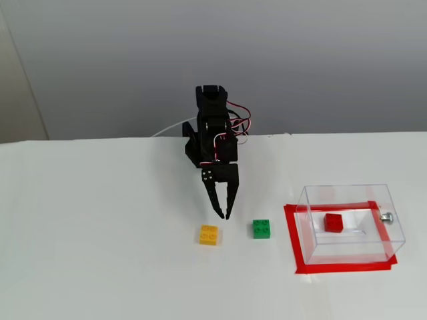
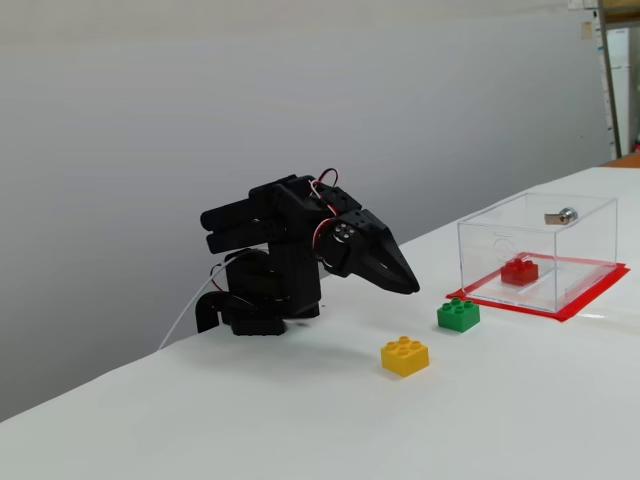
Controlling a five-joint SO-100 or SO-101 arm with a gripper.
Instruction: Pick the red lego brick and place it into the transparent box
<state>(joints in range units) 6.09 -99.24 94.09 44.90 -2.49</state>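
On the white bench (image 1: 100, 253), the end effector (image 1: 223, 215) points down, nearly closed, between the yellow brick (image 1: 209, 235) and green brick (image 1: 261, 228). The red brick (image 1: 333, 223) sits inside the clear box (image 1: 347, 250) at right.

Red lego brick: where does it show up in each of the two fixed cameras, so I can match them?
In a fixed view from the front: the red lego brick sits right of centre, inside the transparent box.
In a fixed view from the side: the red lego brick is at the right edge, inside the box.
Shared landmark: the green brick just outside the box.
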